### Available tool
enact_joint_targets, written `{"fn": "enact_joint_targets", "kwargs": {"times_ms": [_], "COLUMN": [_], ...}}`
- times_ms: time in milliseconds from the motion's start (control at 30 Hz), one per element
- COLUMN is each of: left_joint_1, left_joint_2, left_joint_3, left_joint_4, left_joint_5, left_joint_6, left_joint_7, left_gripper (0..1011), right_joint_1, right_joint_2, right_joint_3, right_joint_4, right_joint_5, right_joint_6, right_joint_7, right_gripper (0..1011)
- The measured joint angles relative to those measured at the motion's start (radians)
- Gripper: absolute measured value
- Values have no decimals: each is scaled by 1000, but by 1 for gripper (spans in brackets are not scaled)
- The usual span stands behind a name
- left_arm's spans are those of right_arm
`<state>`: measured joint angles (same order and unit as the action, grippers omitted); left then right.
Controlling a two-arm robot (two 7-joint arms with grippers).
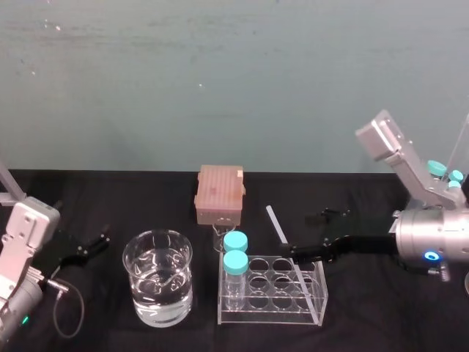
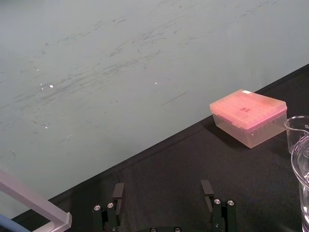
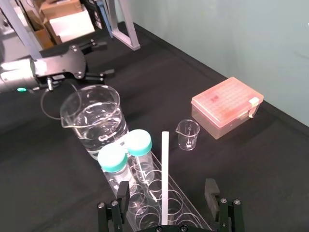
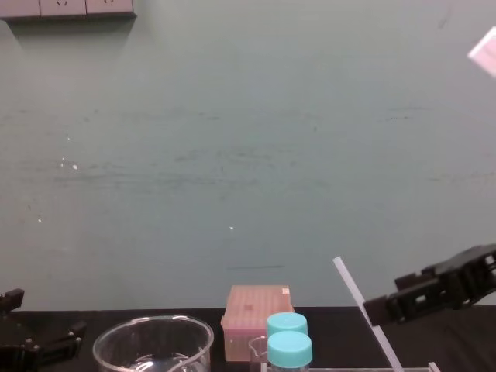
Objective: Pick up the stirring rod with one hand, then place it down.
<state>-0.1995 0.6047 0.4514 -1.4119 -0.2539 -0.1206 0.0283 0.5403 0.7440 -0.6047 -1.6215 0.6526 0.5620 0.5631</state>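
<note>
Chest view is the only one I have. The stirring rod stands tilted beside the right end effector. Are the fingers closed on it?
Observer: No. The right wrist view shows the right end effector open; the stirring rod runs between its fingers with a gap on each side.
Operator: Where does the lower part of the rod go?
Observer: In the head view it slants down across the clear tube rack; where the tip rests, I cannot tell.
Operator: And the other arm?
Observer: The left end effector is open too, parked left of the water beaker.
</note>
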Motion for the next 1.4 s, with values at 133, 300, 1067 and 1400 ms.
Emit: {"fn": "enact_joint_targets", "kwargs": {"times_ms": [133, 300, 1067, 1400], "left_joint_1": [0, 0, 0, 0], "left_joint_2": [0, 0, 0, 0], "left_joint_3": [0, 0, 0, 0], "left_joint_4": [0, 0, 0, 0], "left_joint_5": [0, 0, 0, 0], "left_joint_6": [0, 0, 0, 0], "left_joint_7": [0, 0, 0, 0], "left_gripper": [1005, 1005, 1005, 1005], "right_joint_1": [21, 36, 44, 43], "right_joint_2": [-19, -41, -64, -63], "right_joint_3": [-26, -48, -62, -61], "right_joint_4": [26, 51, 74, 73], "right_joint_5": [-20, -43, -64, -63], "right_joint_6": [-5, -25, -33, -33], "right_joint_7": [-4, -7, -6, -6], "right_gripper": [1003, 1003, 1003, 815]}}
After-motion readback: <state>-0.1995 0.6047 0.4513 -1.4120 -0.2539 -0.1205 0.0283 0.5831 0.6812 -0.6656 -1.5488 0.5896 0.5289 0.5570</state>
